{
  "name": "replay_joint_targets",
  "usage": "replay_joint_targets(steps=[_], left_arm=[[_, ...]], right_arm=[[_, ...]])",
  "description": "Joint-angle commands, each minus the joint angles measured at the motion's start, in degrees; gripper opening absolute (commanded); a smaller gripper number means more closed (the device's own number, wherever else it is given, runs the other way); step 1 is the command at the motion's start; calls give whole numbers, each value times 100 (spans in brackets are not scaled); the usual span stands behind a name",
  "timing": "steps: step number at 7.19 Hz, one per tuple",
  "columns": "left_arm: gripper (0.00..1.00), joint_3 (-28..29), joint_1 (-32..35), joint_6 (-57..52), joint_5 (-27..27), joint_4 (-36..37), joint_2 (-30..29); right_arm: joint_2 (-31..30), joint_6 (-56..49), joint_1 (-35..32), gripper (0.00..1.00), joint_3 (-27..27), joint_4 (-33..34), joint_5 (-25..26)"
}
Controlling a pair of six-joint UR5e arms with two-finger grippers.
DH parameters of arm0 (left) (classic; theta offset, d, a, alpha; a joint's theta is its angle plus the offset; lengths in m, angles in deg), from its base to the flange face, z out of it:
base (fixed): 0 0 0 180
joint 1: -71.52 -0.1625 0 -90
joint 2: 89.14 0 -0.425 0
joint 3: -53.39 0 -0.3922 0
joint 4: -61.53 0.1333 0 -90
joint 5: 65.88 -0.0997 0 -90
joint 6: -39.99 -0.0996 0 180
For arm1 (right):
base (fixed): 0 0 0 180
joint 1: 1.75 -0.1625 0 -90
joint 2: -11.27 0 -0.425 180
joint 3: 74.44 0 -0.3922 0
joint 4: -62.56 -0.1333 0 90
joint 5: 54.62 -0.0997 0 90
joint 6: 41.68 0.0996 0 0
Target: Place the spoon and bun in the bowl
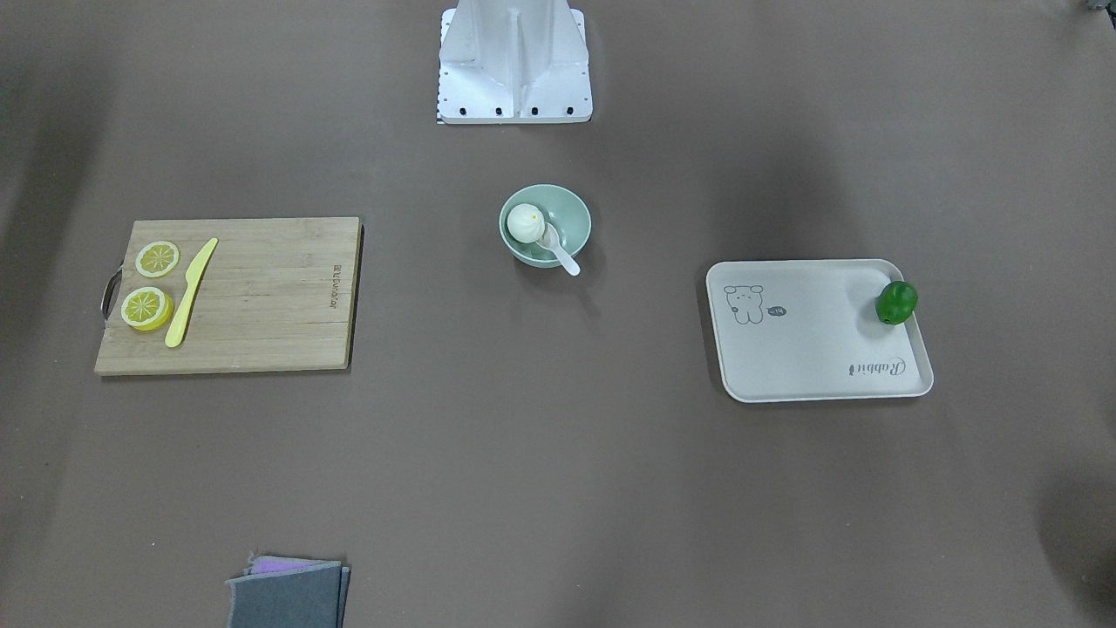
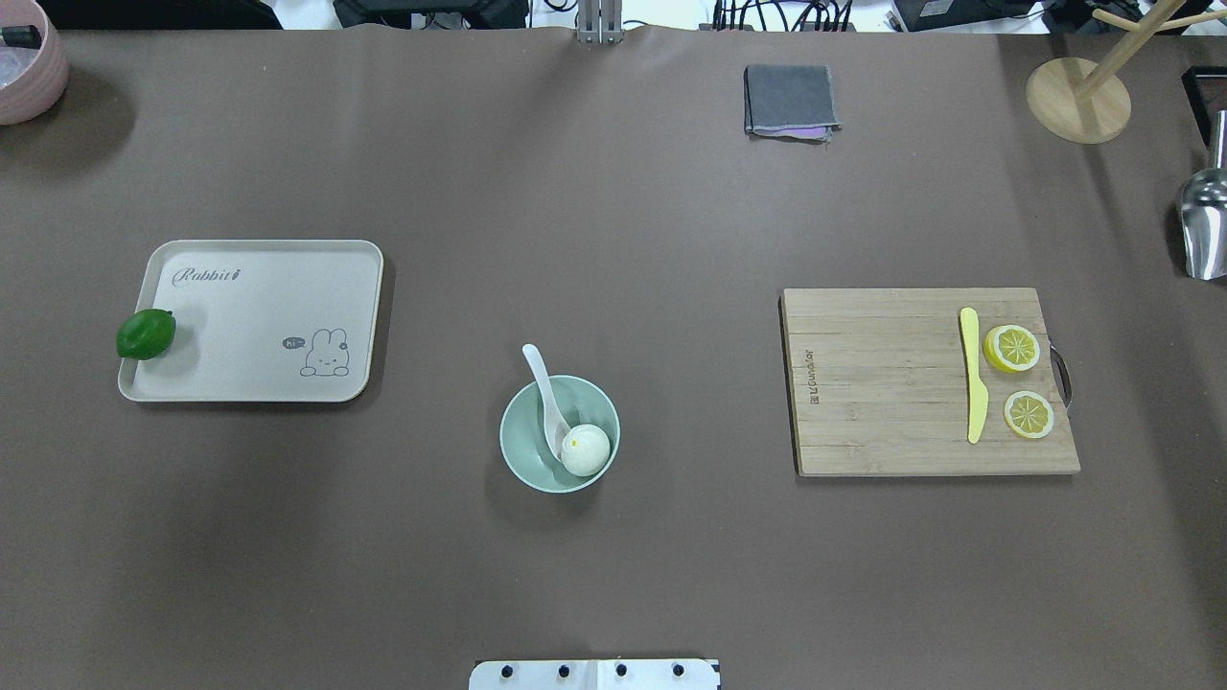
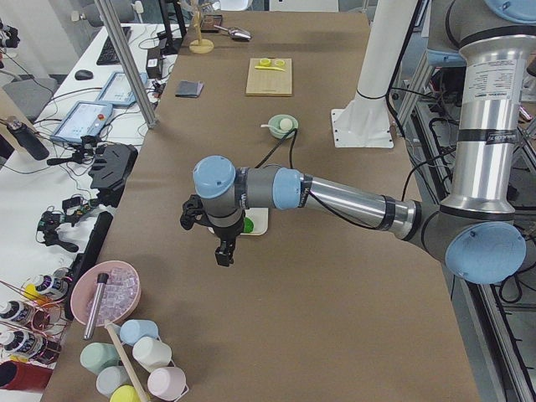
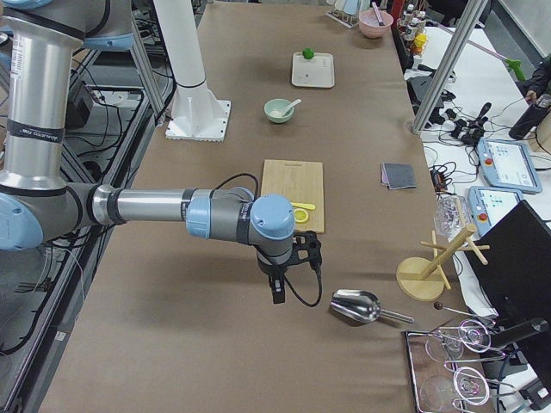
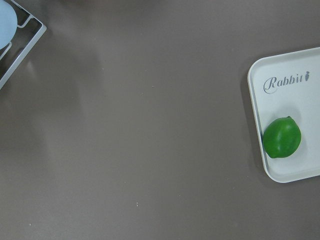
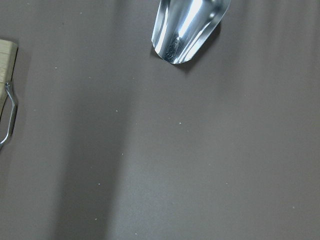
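The pale mint-green bowl (image 1: pixel 575 214) (image 2: pixel 518 455) stands near the table's middle, in front of the robot's base. The white bun (image 1: pixel 525 222) (image 2: pixel 585 449) lies inside it. The white spoon (image 1: pixel 562 255) (image 2: pixel 539 369) rests with its scoop in the bowl beside the bun and its handle sticking out over the rim. My left gripper (image 3: pixel 224 251) hangs above the table's left end near the tray. My right gripper (image 4: pixel 277 288) hangs over the right end near the metal scoop. Both are far from the bowl. I cannot tell whether either is open or shut.
A wooden cutting board (image 2: pixel 882 383) holds two lemon halves (image 2: pixel 1011 347) and a yellow knife (image 2: pixel 973 374). A cream tray (image 2: pixel 268 307) holds a green lime (image 2: pixel 146 333). A grey cloth (image 2: pixel 788 100), a metal scoop (image 2: pixel 1203 225) and a wooden stand (image 2: pixel 1078 96) lie at the far side.
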Motion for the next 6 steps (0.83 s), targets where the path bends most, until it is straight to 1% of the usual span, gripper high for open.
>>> replay_joint_targets(steps=[1,3,6], left_arm=[[99,-179,-9,0,36,-15,161],[99,-136,-9,0,19,-6,180],[99,-145,-9,0,-8,3,189]], right_arm=[[-84,-2,2,100,5,10,-24],[-164,-2,2,100,5,11,-156],[-190,-11,2,100,-4,2,-191]])
